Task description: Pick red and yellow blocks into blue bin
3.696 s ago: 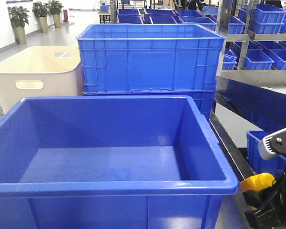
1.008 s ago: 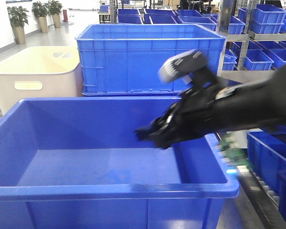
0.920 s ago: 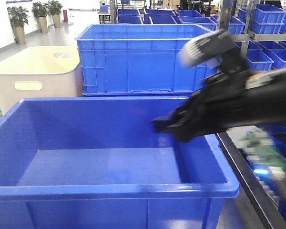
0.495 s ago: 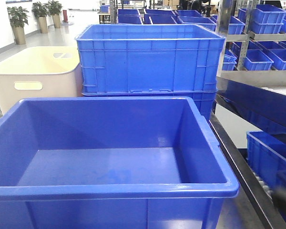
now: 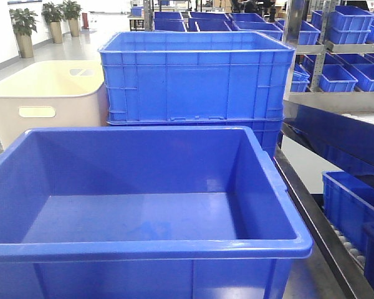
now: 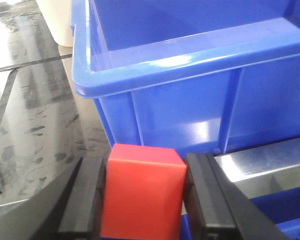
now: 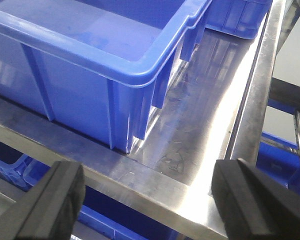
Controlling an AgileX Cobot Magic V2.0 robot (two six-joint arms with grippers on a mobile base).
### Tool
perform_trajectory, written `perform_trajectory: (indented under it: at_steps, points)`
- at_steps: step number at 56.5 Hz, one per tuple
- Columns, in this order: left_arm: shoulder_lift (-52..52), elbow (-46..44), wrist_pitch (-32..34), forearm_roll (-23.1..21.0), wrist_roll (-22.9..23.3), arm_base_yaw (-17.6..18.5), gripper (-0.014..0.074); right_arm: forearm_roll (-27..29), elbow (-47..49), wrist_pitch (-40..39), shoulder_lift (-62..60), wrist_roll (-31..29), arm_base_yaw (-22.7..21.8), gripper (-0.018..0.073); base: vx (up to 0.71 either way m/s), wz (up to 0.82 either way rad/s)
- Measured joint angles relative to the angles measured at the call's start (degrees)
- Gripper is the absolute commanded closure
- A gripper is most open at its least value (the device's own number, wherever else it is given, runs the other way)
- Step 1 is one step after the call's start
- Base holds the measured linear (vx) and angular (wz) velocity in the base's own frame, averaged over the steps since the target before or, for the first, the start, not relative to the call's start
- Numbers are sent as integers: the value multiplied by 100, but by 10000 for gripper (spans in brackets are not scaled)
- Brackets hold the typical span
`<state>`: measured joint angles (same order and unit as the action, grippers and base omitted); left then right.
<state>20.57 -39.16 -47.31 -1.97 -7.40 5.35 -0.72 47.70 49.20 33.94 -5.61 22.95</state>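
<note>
The blue bin [image 5: 149, 244] fills the front view's foreground, and the part of its floor that shows is bare. My left gripper [image 6: 145, 167] is shut on the red cube [image 6: 142, 195], holding it just outside the bin's outer wall [image 6: 190, 100] and below its rim. My right gripper [image 7: 150, 175] is open with nothing between its fingers, low beside the bin's corner [image 7: 140, 70] over the steel shelf. The yellow block is out of view. Neither gripper shows in the front view.
A cream tub [image 5: 47, 93] and a ribbed blue crate [image 5: 193, 78] stand behind the bin. Racks of small blue bins [image 5: 336, 78] line the right side. The bin rests on a steel shelf [image 7: 205, 130] with more blue bins [image 7: 20, 172] beneath.
Earlier my right arm reached over the bin's right side. It has pulled back to the right and out of the front view. The bin has not moved.
</note>
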Motion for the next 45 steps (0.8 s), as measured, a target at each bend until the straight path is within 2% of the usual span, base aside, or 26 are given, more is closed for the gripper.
perform_trajectory:
  at_steps: [6, 10, 16, 17, 24, 31, 39, 45]
  points:
    - [180, -73, 118, 0, -56, 0, 325, 0, 0, 0, 0, 0, 0, -6, 0, 0]
    - [472, -306, 142, -74, -248, 0, 325, 0, 0, 0, 0, 0, 0, -6, 0, 0]
    - [1037, -788, 182, -356, -697, 71, 325, 0, 0, 0, 0, 0, 0, -6, 0, 0]
    - [1363, -1046, 198, -538, -954, 154, 325, 0, 0, 0, 0, 0, 0, -6, 0, 0]
    - [2321, -1743, 198, -869, -1372, 401, 325, 0, 0, 0, 0, 0, 0, -6, 0, 0]
    - [3395, -2514, 238, -965, -1487, 561, 325, 0, 0, 0, 0, 0, 0, -6, 0, 0]
    - [4720, -3282, 251, -965, -1512, 579, 321, 0, 0, 0, 0, 0, 0, -6, 0, 0]
    - [5689, -3909, 156, -965, -1517, 579, 267, 0, 0, 0, 0, 0, 0, -6, 0, 0]
